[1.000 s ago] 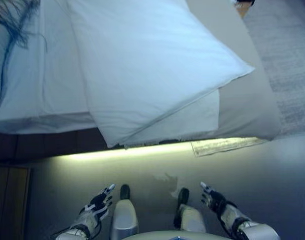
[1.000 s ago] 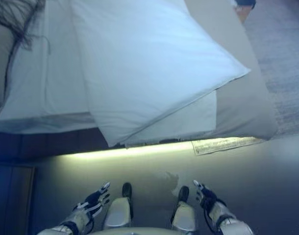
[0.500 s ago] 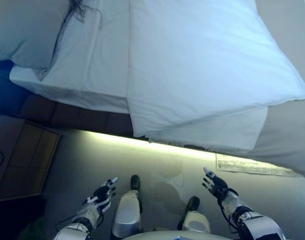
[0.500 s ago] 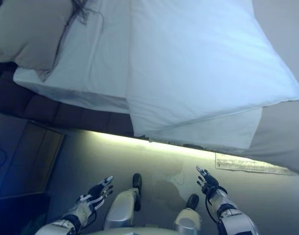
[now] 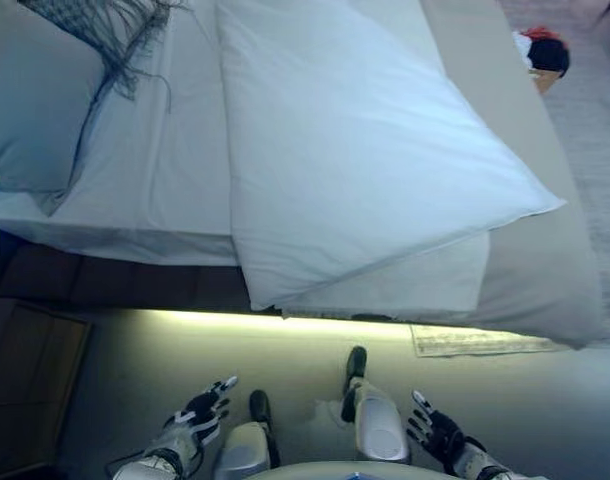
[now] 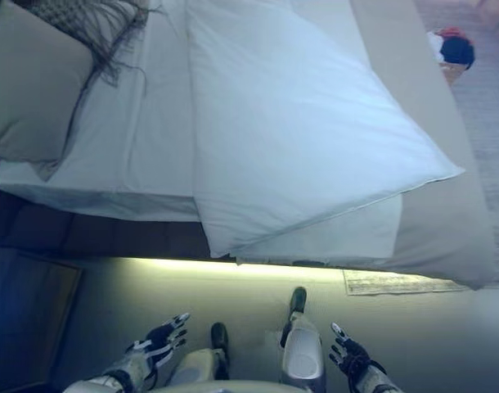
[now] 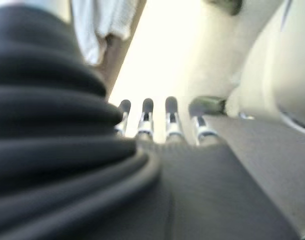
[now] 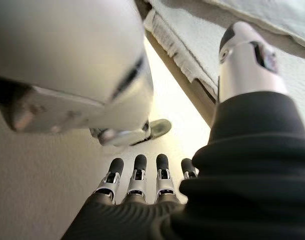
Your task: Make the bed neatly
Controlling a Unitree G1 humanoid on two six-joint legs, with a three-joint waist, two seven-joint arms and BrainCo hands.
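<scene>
The bed (image 5: 540, 250) lies across the upper part of the head views, with a grey cover on its right side. A large white duvet (image 5: 355, 160) lies askew on it, one corner hanging over the near edge. A white folded sheet (image 5: 415, 285) shows under it. A grey pillow (image 5: 35, 110) and a fringed grey throw (image 5: 115, 25) lie at the left. My left hand (image 5: 200, 412) and right hand (image 5: 433, 430) hang low over the floor, both open and empty, well short of the bed.
A lit strip (image 5: 285, 323) runs along the floor under the bed's near edge. A pale mat (image 5: 480, 342) lies by the bed at the right. A wooden bedside unit (image 5: 25, 385) stands at the left. A small red and dark object (image 5: 543, 52) lies on the carpet at the far right.
The camera has swung, so the whole scene has shifted and turned. Both hands stay open and low; the right hand shows lower in the view.
</scene>
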